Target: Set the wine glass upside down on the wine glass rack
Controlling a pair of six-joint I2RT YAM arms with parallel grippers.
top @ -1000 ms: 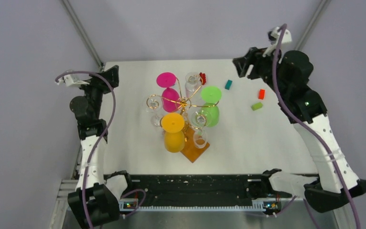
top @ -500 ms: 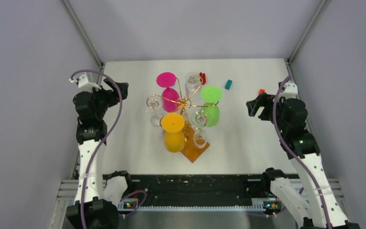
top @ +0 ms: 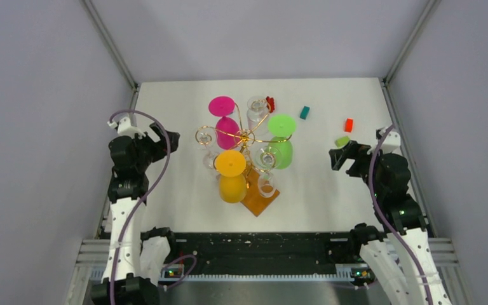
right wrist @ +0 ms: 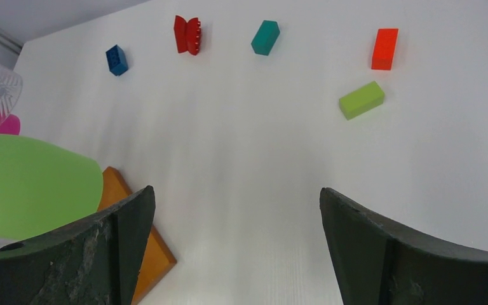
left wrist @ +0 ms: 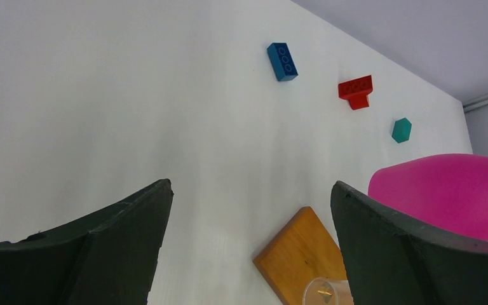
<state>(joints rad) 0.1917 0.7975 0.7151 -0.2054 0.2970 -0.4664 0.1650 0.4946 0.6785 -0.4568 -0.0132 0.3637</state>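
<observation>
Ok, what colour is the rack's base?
Orange-brown; the base shows best in the left wrist view.

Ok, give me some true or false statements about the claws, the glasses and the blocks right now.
1. The left claw and right claw are both open and hold nothing. True.
2. The orange glass lies alone by the table's far edge. False: it is at the rack, foot up.
3. A lime block lies right of the rack, close to the right claw. True.
4. The right claw grips the green glass. False: that glass is at the rack, well apart from the claw.
</observation>
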